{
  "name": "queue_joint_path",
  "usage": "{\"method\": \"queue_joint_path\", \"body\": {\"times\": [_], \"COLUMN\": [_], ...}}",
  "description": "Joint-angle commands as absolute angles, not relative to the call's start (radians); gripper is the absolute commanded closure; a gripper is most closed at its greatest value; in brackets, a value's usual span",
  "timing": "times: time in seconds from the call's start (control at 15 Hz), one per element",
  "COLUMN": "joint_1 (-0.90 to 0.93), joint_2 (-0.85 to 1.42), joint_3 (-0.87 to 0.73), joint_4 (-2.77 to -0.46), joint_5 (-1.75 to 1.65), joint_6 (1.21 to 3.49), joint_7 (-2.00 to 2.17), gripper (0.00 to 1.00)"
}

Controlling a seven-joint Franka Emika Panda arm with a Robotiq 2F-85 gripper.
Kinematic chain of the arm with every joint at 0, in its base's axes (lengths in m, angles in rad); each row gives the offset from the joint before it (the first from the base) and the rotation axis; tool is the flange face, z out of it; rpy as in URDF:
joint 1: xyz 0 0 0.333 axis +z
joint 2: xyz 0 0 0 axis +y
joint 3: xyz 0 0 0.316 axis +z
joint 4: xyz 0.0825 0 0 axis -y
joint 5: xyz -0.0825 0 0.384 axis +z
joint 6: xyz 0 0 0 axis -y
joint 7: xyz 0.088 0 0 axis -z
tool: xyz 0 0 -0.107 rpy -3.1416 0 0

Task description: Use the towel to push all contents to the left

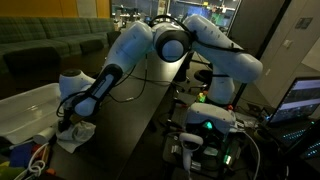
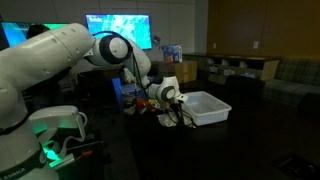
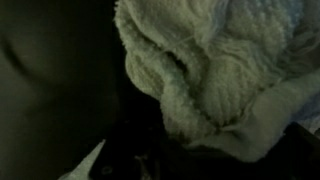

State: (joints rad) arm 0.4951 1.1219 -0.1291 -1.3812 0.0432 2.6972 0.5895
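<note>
One white jointed robot arm [image 1: 150, 45] reaches down from its base to a dark tabletop [image 1: 135, 115]; room dim, detail poor. Gripper [image 1: 68, 119] sits low over the table, pointing down, just beside the outer wall of a large white rectangular plastic bin [image 1: 25, 105]. Small white wrinkled cloth towel [image 1: 78, 135] bunches directly under the gripper, its lower folds touching the tabletop. Jaws are drawn fully together, and the cloth appears pinched between them, though the fingers themselves show dimly at the lower edge of the wrist view. In the wrist view the towel [image 3: 220, 70] fills the upper right, a nubby looped weave in thick folds, very close to the lens; the rest is dark table and gripper fingers. In an exterior view the gripper [image 2: 165, 100] hangs just beside the near end of the bin [image 2: 207, 108], outside it. Contents, a jumble of small colourful pieces [image 1: 22, 155], lie on the table at the picture's lower edge, near the towel and just outside the bin; red and blue show, single shapes too blurred to tell. Whether towel and pieces touch cannot be told. Green upholstered sofa [image 1: 50, 40] stands beyond the table. Bright blue wall screen [image 2: 118, 28] glows behind the arm.
</note>
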Motion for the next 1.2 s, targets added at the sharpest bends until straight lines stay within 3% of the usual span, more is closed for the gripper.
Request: {"method": "queue_joint_path", "body": {"times": [0.0,1.13], "joint_1": [0.503,0.668], "joint_2": [1.176,1.336], "joint_3": [-0.099,-0.065], "joint_4": [-1.294,-0.965], "joint_5": [0.034,0.022], "joint_6": [2.699,2.606], "joint_7": [0.595,0.625], "gripper": [0.99,0.99]}}
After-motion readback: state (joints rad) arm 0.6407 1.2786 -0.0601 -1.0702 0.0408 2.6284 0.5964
